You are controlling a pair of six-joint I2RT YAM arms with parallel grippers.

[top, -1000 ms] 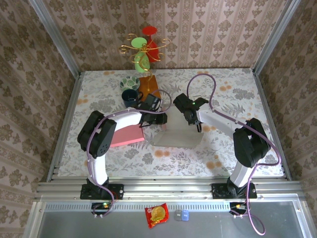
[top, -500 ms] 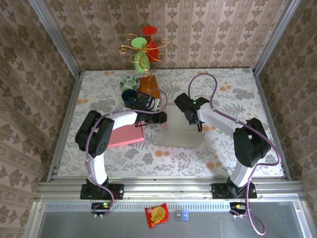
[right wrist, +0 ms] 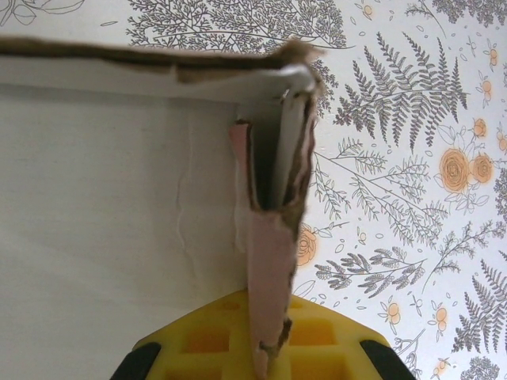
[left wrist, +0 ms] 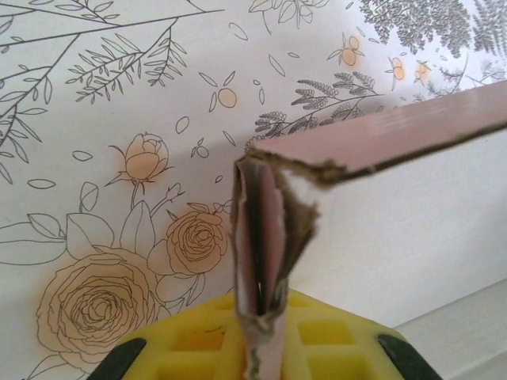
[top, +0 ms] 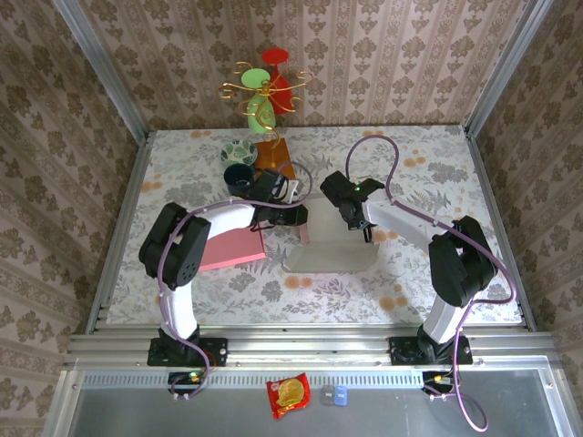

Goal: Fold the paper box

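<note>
The paper box (top: 330,250) lies half-formed in the middle of the flowered table (top: 437,173), a pale, mostly flat panel with its far edge lifted into a low wall. Both arms reach in over it from either side. The left gripper (top: 299,218) sits at the left side, its jaws clamped on a doubled, pink-faced fold of the paper box that stands upright between them. The right gripper (top: 362,228) is at the right side, likewise closed tight on the paper box – a ragged, folded flap pinched on edge where the wall turns. Just to the left of the box lies a flat pink sheet (top: 228,250), partly under the left arm. Farther back stand a dark cup (top: 239,178), a patterned bowl (top: 239,150) and a brown block (top: 272,153), with a gilt wire ornament (top: 264,91) behind them. A red snack packet (top: 288,394) rests on the near ledge.
</note>
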